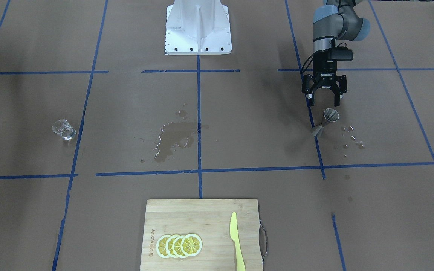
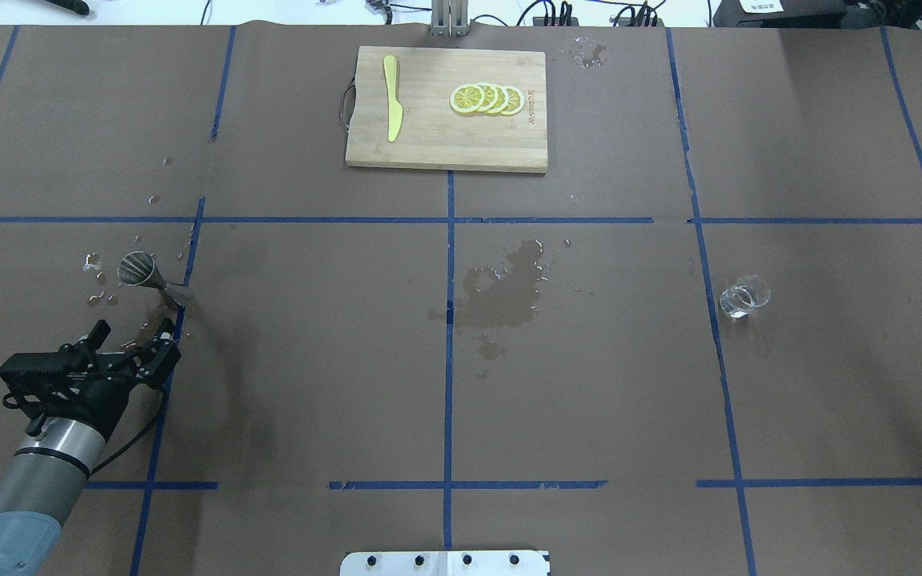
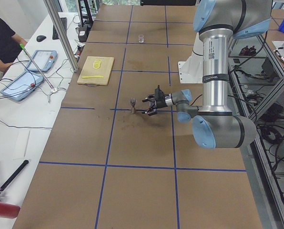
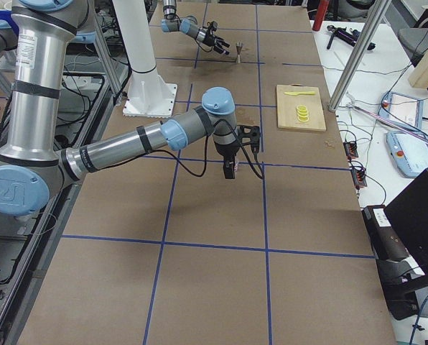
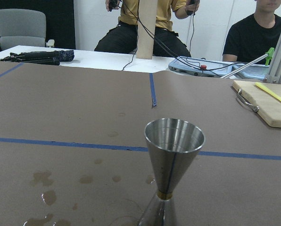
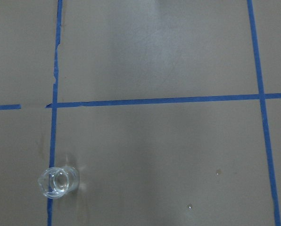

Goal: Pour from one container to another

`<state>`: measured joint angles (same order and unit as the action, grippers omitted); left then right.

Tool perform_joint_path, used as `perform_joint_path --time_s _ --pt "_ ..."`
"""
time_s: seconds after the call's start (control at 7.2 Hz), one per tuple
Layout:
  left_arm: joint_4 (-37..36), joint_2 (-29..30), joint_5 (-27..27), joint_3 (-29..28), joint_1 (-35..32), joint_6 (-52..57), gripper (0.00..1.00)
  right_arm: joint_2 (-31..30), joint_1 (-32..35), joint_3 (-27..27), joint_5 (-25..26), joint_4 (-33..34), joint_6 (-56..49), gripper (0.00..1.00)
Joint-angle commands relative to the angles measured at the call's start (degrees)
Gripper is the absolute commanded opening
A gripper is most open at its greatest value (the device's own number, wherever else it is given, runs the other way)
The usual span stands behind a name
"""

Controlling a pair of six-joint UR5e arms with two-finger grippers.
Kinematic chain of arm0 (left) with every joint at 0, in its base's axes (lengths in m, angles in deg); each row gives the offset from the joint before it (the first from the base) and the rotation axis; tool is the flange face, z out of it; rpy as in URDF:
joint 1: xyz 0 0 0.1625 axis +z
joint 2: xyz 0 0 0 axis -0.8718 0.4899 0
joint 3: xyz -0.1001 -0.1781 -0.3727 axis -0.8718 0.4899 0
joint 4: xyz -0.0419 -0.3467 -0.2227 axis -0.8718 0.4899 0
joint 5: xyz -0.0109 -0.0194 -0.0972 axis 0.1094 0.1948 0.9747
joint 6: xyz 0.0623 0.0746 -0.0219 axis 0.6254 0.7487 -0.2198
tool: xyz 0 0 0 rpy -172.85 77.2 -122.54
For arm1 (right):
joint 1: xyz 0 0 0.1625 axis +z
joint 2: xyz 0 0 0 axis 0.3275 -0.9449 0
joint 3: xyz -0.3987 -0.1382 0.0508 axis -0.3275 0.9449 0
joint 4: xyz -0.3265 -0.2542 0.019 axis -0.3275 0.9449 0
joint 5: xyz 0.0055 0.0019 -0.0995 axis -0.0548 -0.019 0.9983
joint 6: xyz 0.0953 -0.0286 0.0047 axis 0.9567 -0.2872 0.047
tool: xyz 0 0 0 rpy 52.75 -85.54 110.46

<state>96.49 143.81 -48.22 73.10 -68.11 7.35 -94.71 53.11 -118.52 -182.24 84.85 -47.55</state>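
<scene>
A steel jigger [image 1: 326, 120] stands upright on the brown paper, with water drops beside it. My left gripper [image 1: 324, 101] is open just behind it, level with the table, fingers apart and holding nothing. In the overhead view the jigger [image 2: 141, 274] is just ahead of the left gripper [image 2: 134, 330]. The left wrist view has the jigger [image 5: 173, 160] centred and close. A small clear glass [image 1: 64, 130] stands far across the table, and the glass [image 6: 58, 182] sits low left in the right wrist view. My right gripper [image 4: 230, 169] hangs pointing down over the table; it is open and holding nothing.
A wet spill [image 2: 509, 288] darkens the table's middle. At the far edge lies a wooden cutting board [image 2: 429, 144] with lemon slices [image 2: 487, 98] and a yellow knife [image 2: 392, 98]. The robot's white base [image 1: 198, 26] sits at the near edge. Operators sit beyond the table.
</scene>
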Motion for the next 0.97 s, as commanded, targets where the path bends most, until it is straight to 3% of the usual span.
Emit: perform_joint_path --time_s 0.0,0.28,0.69,0.83 --pt "-2.5 2.0 -2.3 -1.0 0.1 0.1 0.98 -4.8 -12.3 -1.5 13.1 -13.8 14.2 1.0" --pt "-2.7 3.2 -5.1 -1.1 -0.1 1.6 0.93 -5.0 -18.4 -1.5 18.2 -16.6 19.4 1.0" --pt "-2.7 3.2 -6.1 -1.4 -0.8 3.2 0.93 -6.6 -21.7 -1.7 19.9 -22.0 23.7 1.0" --pt "-2.7 3.2 -6.1 -2.4 -1.0 3.2 0.93 -8.1 -24.7 -1.8 23.9 -24.7 25.0 1.0"
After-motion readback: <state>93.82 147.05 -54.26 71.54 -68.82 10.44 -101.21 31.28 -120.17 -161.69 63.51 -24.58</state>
